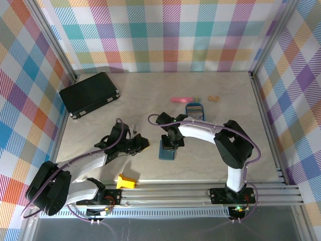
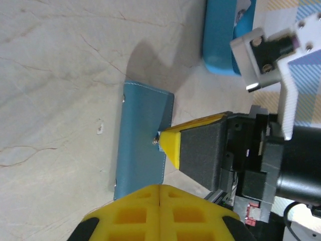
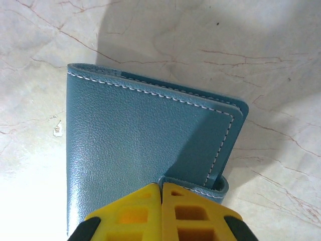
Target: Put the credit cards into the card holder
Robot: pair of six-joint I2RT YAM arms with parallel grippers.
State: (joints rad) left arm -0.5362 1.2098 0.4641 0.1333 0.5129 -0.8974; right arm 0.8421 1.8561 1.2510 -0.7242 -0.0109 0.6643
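The card holder [image 3: 140,145] is a folded teal wallet lying flat on the table, also in the top view [image 1: 165,152] and the left wrist view [image 2: 143,140]. My right gripper [image 3: 161,185] is shut, its yellow tips touching the wallet's snap tab [image 3: 200,185] at the right edge; whether the tab is pinched does not show. My left gripper [image 2: 160,187] is shut and holds nothing, just left of the wallet [image 1: 144,144]. Dark credit cards [image 1: 194,111] seem to lie in the blue tray [image 1: 187,107] behind the right arm.
A large black case [image 1: 90,94] lies at the back left. A pink object [image 1: 178,99] and a small tan piece [image 1: 214,98] sit behind the tray. A yellow block [image 1: 125,181] rests by the front rail. Plaid walls enclose the table.
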